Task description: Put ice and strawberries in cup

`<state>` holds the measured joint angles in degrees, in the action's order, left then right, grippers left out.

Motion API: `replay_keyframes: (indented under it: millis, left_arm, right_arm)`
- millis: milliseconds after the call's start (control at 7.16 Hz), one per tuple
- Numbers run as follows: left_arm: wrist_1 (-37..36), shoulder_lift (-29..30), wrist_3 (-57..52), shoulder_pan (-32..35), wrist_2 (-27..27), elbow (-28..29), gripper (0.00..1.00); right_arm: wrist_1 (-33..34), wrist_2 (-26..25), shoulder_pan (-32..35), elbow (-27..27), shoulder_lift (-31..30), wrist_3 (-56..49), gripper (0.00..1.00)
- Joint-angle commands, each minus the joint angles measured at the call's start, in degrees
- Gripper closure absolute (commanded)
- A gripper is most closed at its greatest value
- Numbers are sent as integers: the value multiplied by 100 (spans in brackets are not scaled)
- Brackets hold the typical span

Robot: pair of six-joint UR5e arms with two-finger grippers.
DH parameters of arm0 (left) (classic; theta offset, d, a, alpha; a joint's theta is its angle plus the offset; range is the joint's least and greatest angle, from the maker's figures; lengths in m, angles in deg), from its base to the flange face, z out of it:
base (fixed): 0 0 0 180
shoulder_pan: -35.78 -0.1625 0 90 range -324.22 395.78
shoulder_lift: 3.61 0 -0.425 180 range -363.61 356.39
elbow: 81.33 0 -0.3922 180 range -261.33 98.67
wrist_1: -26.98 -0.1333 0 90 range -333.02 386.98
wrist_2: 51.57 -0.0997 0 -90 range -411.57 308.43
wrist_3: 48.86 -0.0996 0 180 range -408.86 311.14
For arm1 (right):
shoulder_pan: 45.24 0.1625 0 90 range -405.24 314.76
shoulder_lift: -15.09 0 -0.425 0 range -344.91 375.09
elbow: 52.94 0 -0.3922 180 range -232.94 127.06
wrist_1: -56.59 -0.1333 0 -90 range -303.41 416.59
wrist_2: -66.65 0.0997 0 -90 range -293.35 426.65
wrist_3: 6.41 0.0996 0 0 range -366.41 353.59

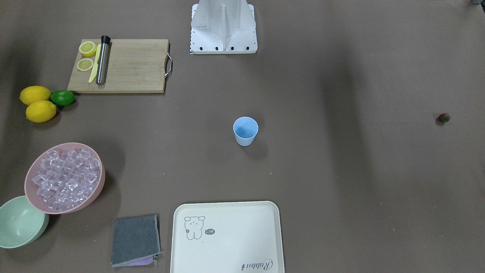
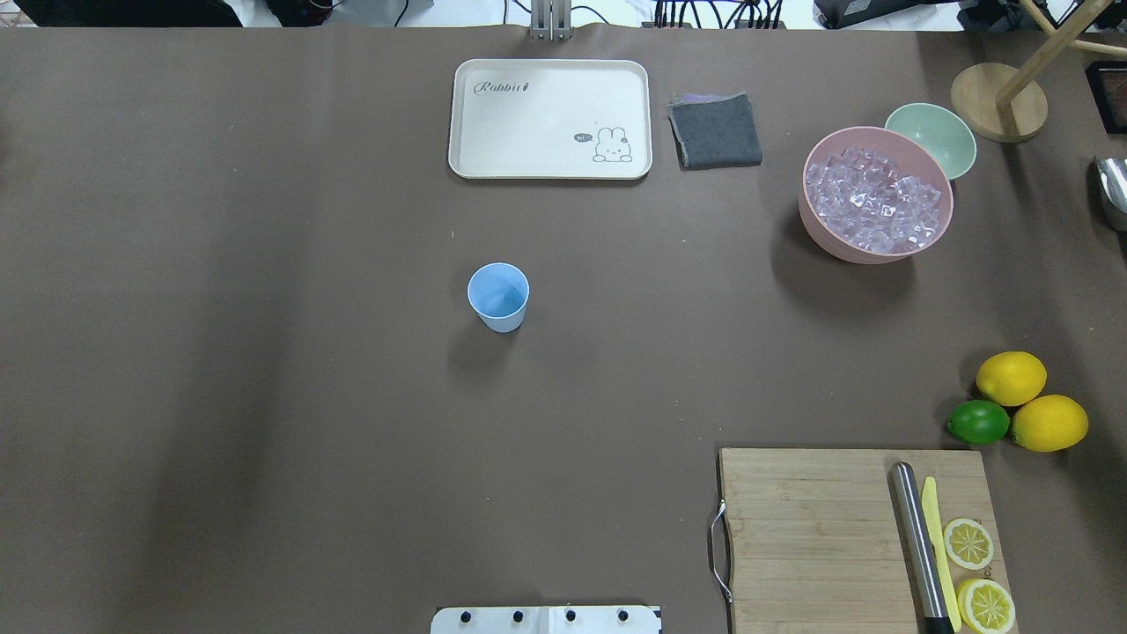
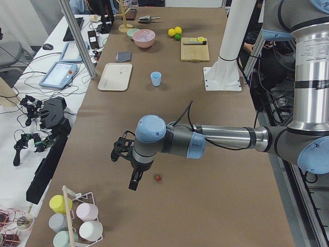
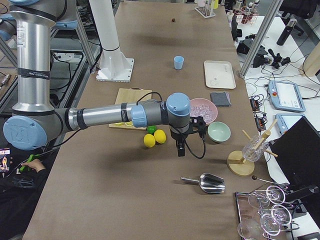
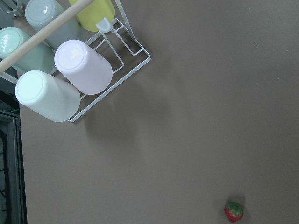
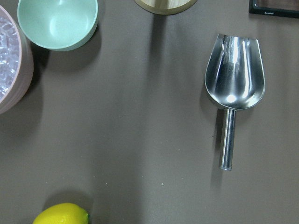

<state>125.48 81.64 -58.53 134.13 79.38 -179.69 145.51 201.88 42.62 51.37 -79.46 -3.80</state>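
The pale-blue cup [image 1: 245, 131] [image 2: 498, 297] stands upright and alone mid-table. Ice [image 1: 68, 178] [image 2: 876, 201] fills a pink bowl [image 1: 96, 195] toward the robot's right. One red strawberry [image 1: 444, 118] [image 5: 234, 211] [image 3: 158, 178] lies on the table far to the robot's left. In the exterior left view my left gripper [image 3: 132, 185] hangs just beside that strawberry; I cannot tell if it is open or shut. In the exterior right view my right gripper [image 4: 180, 151] hovers between the lemons and the mint bowl; its state cannot be told either.
A steel scoop [image 6: 235, 88] [image 4: 205, 182] lies near the mint-green bowl [image 6: 58, 21] [image 2: 931, 136]. A cutting board [image 2: 810, 528] holds a muddler and lemon slices, with lemons and a lime [image 2: 978, 422] beside it. A cream tray [image 2: 528, 132] and grey cloth [image 2: 715, 130] lie at the far edge. A cup rack [image 5: 84, 70] stands near the strawberry.
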Motion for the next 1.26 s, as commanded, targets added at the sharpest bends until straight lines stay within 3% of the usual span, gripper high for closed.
replay_keyframes:
  millis: [0, 419, 838, 1117]
  left_arm:
    - [3, -8, 0, 0, 1, -8, 2]
    - [12, -43, 0, 0, 1, -8, 2]
    - [12, -43, 0, -9, 1, 1, 2]
    - [12, 18, 9, -9, 1, 53, 2]
  right_arm:
    - [-32, 4, -129, 45, 7, -16, 0]
    - [-42, -23, -269, 98, 295, 37, 0]
    - [-59, -49, -1215, 212, 1032, 1466, 0]
    - [-59, -564, -1735, 90, 1525, 1584, 0]
